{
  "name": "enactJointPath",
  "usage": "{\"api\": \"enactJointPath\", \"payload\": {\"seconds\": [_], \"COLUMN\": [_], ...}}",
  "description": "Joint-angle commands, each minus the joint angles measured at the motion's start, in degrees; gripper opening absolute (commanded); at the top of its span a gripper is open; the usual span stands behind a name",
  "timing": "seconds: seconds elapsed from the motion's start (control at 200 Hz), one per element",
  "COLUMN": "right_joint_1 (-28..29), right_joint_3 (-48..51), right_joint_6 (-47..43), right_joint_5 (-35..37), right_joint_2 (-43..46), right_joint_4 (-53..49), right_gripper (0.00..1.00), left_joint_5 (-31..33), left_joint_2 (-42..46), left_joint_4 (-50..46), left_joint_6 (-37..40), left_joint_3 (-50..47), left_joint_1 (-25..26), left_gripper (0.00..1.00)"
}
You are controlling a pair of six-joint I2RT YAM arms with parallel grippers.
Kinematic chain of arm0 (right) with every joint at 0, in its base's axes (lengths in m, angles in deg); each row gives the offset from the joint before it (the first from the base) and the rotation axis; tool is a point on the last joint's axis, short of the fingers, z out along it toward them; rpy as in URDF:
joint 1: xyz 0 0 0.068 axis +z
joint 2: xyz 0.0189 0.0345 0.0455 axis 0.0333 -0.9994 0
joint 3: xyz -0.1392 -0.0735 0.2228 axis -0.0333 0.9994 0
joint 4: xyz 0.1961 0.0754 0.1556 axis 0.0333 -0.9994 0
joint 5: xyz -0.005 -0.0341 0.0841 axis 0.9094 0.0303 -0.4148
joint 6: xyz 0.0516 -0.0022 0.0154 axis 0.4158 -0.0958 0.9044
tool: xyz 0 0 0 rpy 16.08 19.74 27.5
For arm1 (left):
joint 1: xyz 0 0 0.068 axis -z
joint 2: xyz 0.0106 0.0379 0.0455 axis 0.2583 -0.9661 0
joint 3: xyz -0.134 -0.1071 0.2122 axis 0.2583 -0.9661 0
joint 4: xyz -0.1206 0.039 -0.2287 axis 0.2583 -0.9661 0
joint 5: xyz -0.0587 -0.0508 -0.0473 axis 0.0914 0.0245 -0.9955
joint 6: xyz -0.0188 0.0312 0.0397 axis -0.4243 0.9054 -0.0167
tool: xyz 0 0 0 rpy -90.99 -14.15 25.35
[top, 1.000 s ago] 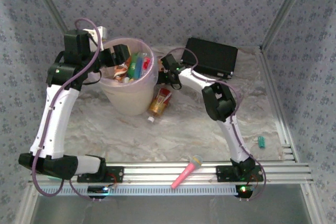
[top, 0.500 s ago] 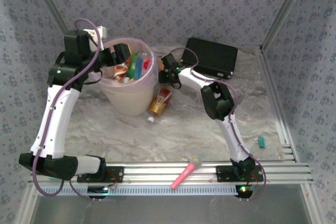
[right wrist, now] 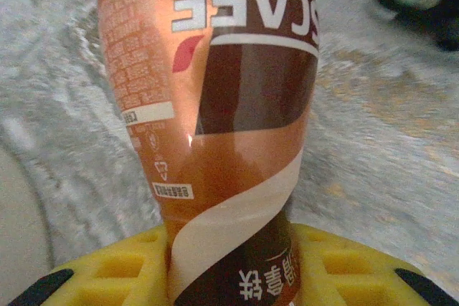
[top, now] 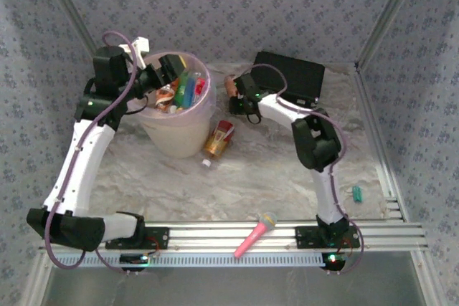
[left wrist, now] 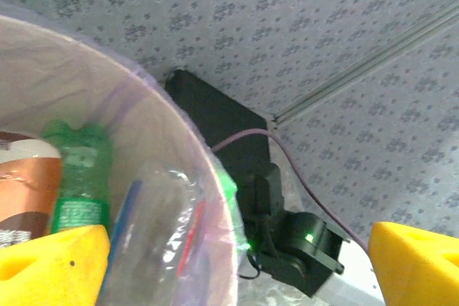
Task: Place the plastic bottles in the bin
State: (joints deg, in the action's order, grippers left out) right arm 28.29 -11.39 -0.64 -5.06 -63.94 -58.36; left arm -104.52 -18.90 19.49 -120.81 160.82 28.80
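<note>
So, low in the right wrist view the right gripper (right wrist: 229,270) pinches a brown coffee bottle (right wrist: 215,105), presumably to haul it to the bin (top: 172,137) upper left of centre overhead, where the left gripper (top: 169,71) hangs spread wide over the rim.

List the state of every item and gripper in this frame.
bin, upright, several bottles inside
left gripper, open, over the bin's rim
right gripper, shut on brown bottle
brown bottle, held by one end, right of the bin
red-label bottle, lying on its side by the bin's base
microphone, lying at the near edge
case, lying flat at the far side
</note>
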Motion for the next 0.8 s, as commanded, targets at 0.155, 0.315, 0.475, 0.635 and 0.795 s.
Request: {"api": "enactJointPath", "payload": {"seconds": [0.155, 0.315, 0.475, 0.635, 0.795], "right_joint_1": [-4.16, -5.39, -4.18, -3.35, -1.80], "right_joint_3": [12.73, 20.79, 24.04, 24.41, 23.08], "right_joint_6": [-0.26, 0.53, 1.69, 3.06, 3.26], "right_joint_5": [-11.81, -17.41, -21.05, -24.49, -27.37], "right_joint_2": [21.85, 34.63, 44.63, 51.17, 53.55], "right_joint_4": [3.58, 4.64, 5.45, 6.09, 5.72], "right_gripper": [0.18, 0.16, 0.12, 0.12, 0.13], "left_joint_5": [-0.03, 0.79, 1.73, 3.17, 4.19], "left_joint_2": [2.29, 0.92, -2.59, -7.22, -11.24], "left_joint_4": [7.89, 8.12, 8.18, 8.98, 10.61], "left_joint_6": [-5.89, -5.48, -4.71, -3.50, -3.34], "left_joint_3": [-0.25, 1.31, 4.60, 7.44, 9.27], "left_joint_1": [5.93, 10.48, 16.19, 23.15, 26.48], "left_gripper": [1.00, 1.00, 1.00, 1.00, 1.00]}}
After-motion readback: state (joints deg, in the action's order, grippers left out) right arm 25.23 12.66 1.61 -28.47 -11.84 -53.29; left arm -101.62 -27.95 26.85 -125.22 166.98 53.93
